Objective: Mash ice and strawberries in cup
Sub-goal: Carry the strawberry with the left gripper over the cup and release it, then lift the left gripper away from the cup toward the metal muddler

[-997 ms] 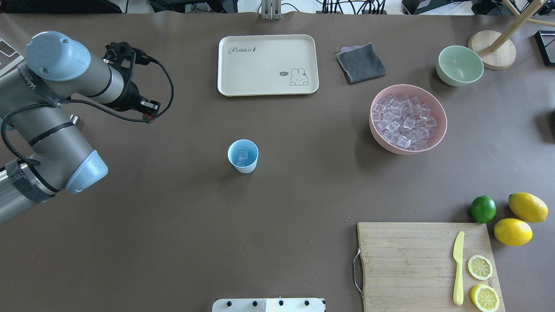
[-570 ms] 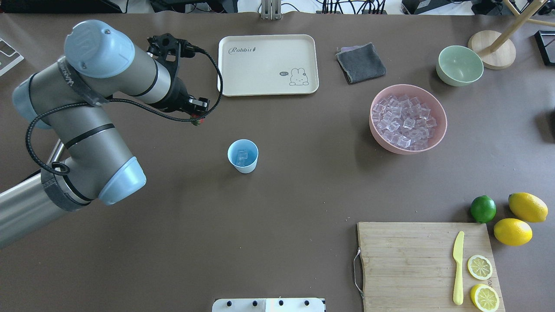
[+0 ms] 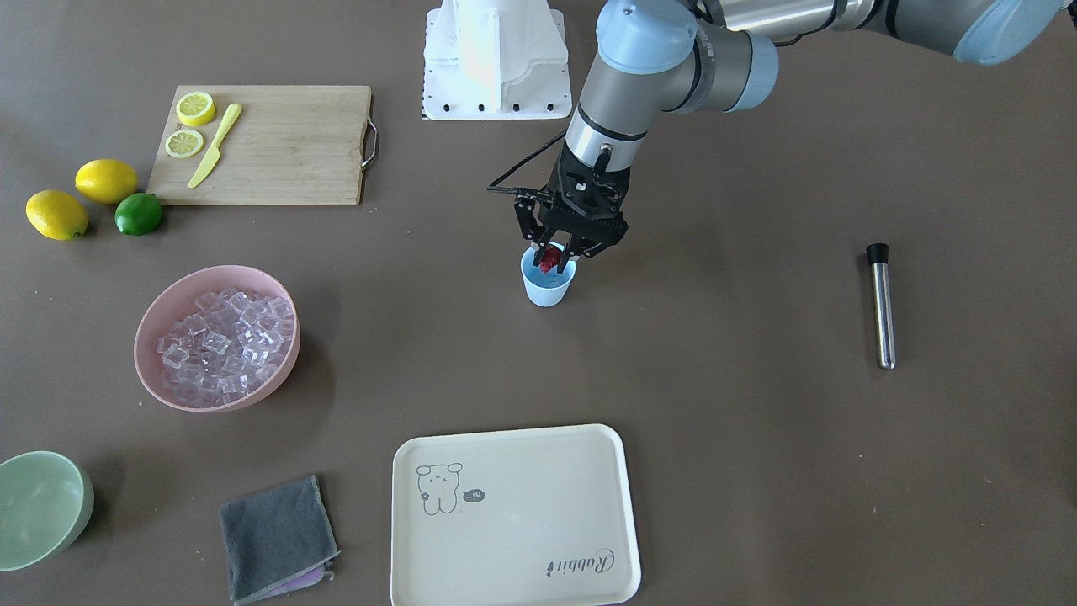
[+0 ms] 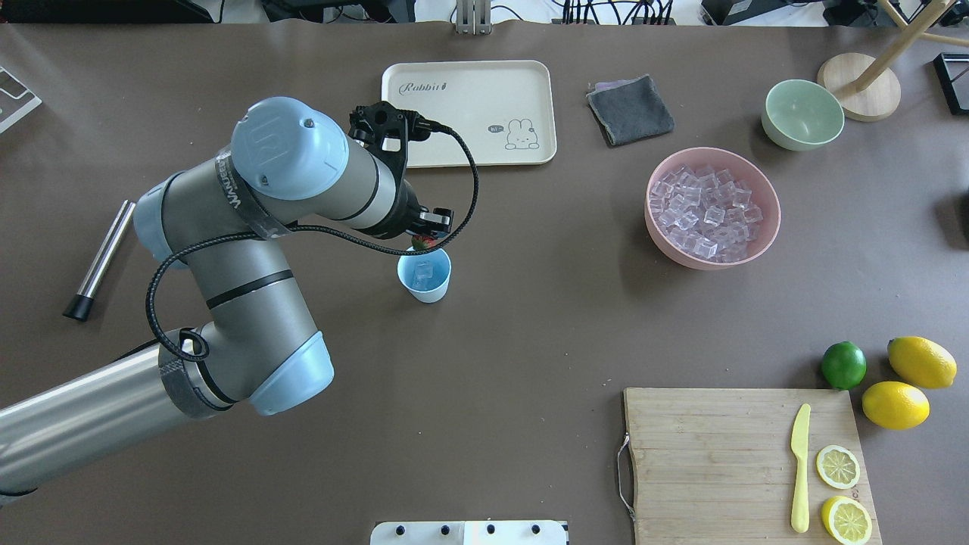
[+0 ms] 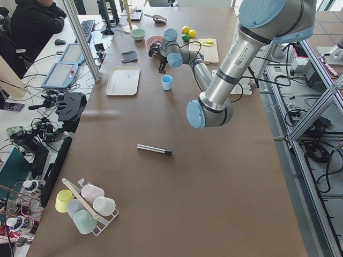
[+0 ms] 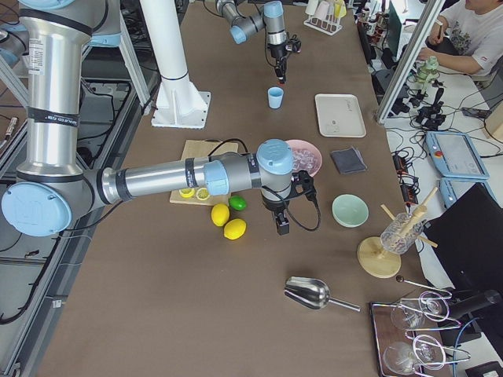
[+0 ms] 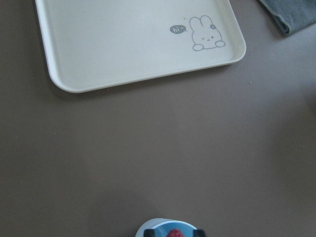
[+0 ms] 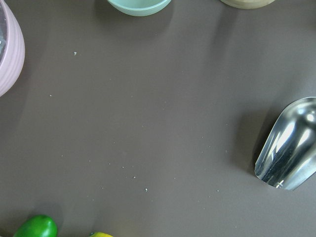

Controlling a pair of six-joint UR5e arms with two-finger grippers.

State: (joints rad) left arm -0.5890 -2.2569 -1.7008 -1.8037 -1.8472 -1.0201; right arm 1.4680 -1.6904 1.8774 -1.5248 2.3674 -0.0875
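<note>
the strawberry (image 3: 550, 258) is being pinched between the fingers of the left gripper (image 3: 557, 251), which is being pointed straight down over the mouth of the cup (image 3: 548, 288). the berry is being held just above the rim. the cup is being seen upright near the middle of the desk (image 3: 757, 438), with a few cubes of ice (image 4: 422, 272) lying inside. the right gripper (image 6: 280, 226) is being shown only from the side, toward the desk's right end, near the pink bowl (image 6: 309, 149); whether it is spread or pressed together cannot be told.
</note>
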